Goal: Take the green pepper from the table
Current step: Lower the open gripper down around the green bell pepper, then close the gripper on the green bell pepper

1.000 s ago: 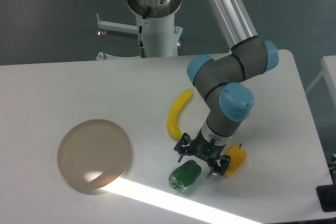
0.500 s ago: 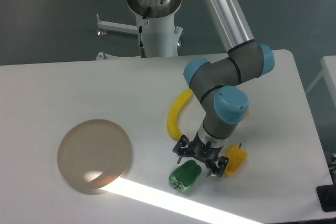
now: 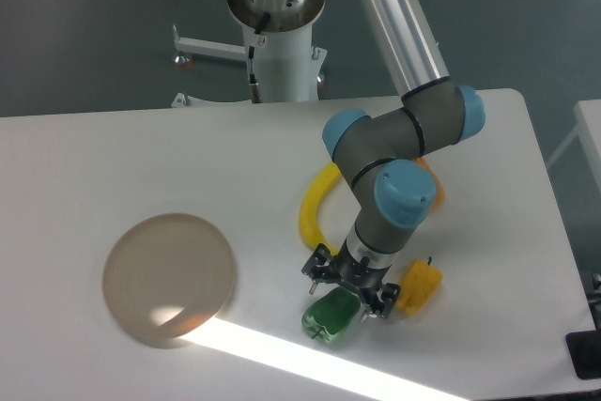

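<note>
Green pepper (image 3: 329,318) sits on the bench (image 3: 113,157), lower centre of frame, not lifted. Gripper (image 3: 346,286) spread wide directly above its upper end, gripping nothing; descent, closure and lift remain.

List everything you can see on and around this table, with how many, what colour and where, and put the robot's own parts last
green pepper: one, glossy bright green, near front edge, right under the tool.
yellow pepper: one, yellow with dark stem, just right of the green one.
banana: one, yellow, curved, behind the green pepper, partly hidden by the arm.
orange thing: one, mostly hidden behind the arm; cannot tell what.
plate: one, tan-grey, round, left front.
table: one, white.
stand: white, on the floor behind the table.
arm: one, grey with blue caps.
tool: one, black, over the green pepper.
</note>
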